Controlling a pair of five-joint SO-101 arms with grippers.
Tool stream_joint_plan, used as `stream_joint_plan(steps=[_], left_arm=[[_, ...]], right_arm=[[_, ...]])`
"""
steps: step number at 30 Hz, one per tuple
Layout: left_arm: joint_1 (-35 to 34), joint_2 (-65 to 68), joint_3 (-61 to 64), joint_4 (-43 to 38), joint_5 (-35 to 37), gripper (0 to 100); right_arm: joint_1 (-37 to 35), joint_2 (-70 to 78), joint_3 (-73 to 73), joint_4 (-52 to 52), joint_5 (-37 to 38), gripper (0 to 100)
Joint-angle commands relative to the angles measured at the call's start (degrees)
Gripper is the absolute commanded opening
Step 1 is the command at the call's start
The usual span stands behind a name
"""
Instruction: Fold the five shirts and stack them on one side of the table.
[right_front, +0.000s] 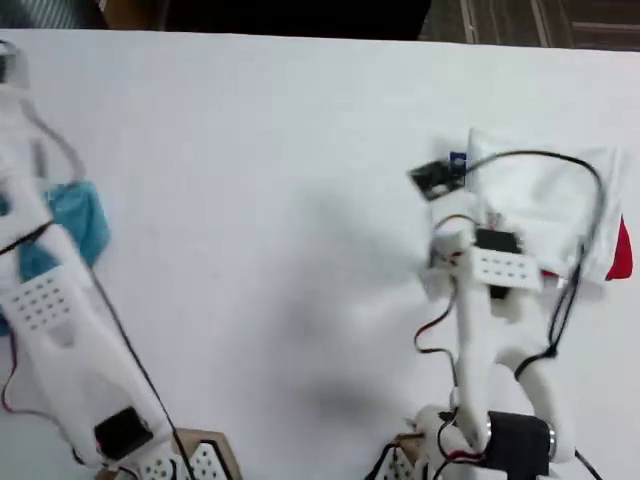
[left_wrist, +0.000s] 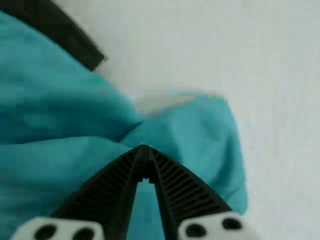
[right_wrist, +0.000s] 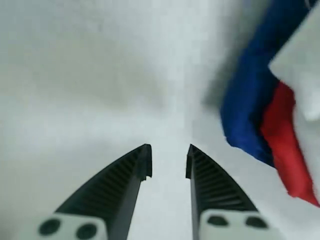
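Observation:
A teal shirt lies crumpled at the table's left edge, partly under the left arm. In the left wrist view my left gripper is shut, its tips above the teal shirt. On the right side a stack of folded shirts has a white one on top, with red and blue edges showing beneath. My right gripper hangs open over bare table beside the stack's blue and red layers, holding nothing. The high view shows it at the stack's left edge.
The white table is bare across its wide middle between the two arms. A dark strip shows beyond the teal cloth in the left wrist view. Both arm bases stand at the near edge, with cables hanging off the right arm.

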Motion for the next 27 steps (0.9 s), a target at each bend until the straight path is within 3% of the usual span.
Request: stream_joint_plan(steps=[1,4,7,13,20,24,27], left_arm=[[-5.8,-4.66,-0.13,0.0,-5.1,5],[-8.44,-4.92,7.34,0.53,-10.9,16],[-10.55,-5.54,13.67,0.62,-12.13,24],[-13.54,-6.07,18.42,0.79,-12.48,22],[-13.98,-6.24,29.14,0.79,-12.48,21],[-13.89,-6.24,29.41,0.88,-12.13,3],[-12.75,-7.21,29.67,0.88,-11.96,3]], right_arm=[[-7.6,-2.77,-2.02,-1.63,-3.6,12.0],[-12.62,-2.59,-1.76,-3.38,-5.98,12.0],[-16.66,-2.59,-0.18,-6.2,-7.03,12.0],[-21.32,-2.59,3.78,-11.56,-7.38,12.0],[-21.23,-2.51,8.26,-17.89,-7.38,12.0],[-21.49,-2.51,10.73,-21.05,-7.38,12.0],[-21.49,-2.51,10.99,-21.58,-7.38,12.0]])
